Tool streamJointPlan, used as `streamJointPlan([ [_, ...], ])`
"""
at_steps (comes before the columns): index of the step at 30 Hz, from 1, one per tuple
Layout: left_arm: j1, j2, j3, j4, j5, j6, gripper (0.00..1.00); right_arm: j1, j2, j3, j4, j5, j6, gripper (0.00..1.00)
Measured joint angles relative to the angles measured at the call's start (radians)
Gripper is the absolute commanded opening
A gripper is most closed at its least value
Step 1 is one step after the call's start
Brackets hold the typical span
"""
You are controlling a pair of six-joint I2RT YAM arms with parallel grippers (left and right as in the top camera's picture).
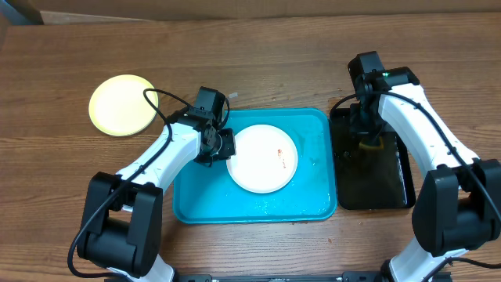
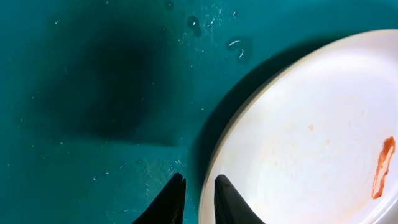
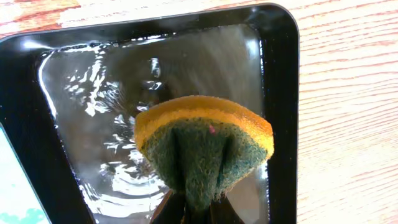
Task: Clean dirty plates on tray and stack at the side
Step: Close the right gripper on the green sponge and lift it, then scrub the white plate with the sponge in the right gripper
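Poised around the left rim of the white plate [image 2: 298, 143], the left gripper [image 2: 198, 202] is showing its jaws drawn almost together, with only a thin gap between them. One dark fingertip [image 2: 235, 202] is lying over the plate's inner edge and the other is sitting just outside it. The rim is running into that gap, but the jaws are still slightly open around it, though the gap is falling at the very bottom of the left wrist view and is hard to make out.

The plate is lying face up in the middle of the turquoise tray [image 1: 313, 200], casting a dark shadow along its left edge. Being round, it is showing no long axis of its own. A narrow red-orange smear [image 2: 384, 165] is sitting right of its centre, and water droplets [image 2: 214, 22] are dotting the tray floor nearby. The tray's long axis is running left to right across the wooden surface [image 1: 274, 63].

The right gripper [image 3: 196, 214] is squeezing a sponge [image 3: 205, 149], jaws closed on its lower part so that it is bending into an arch, green scouring face toward the camera and yellow-orange layer on the outside. It is hanging over the wet black tray [image 3: 283, 74], which is standing just beside the turquoise tray's right end, long axis running front to back.

The lime-yellow plate [image 1: 123, 104] is resting flat on the surface, well apart from the tray, off its far left corner.
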Motion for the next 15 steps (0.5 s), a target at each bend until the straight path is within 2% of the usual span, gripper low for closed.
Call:
streamJointPlan([
  [3,-0.003,0.002,0.000,-0.001,-0.004,-0.001,0.22,0.000,0.000,0.000,-0.005,-0.002,0.001,0.04],
  [8,-0.006,0.034,0.000,0.001,-0.015,-0.001,0.16,0.000,0.000,0.000,-0.007,-0.003,0.003,0.04],
  [10,-0.006,0.050,0.000,0.004,-0.015,-0.004,0.05,0.000,0.000,0.000,-0.006,-0.003,0.004,0.04],
  [15,-0.006,0.061,0.000,0.012,-0.006,-0.001,0.04,0.000,0.000,0.000,-0.008,-0.003,0.003,0.04],
])
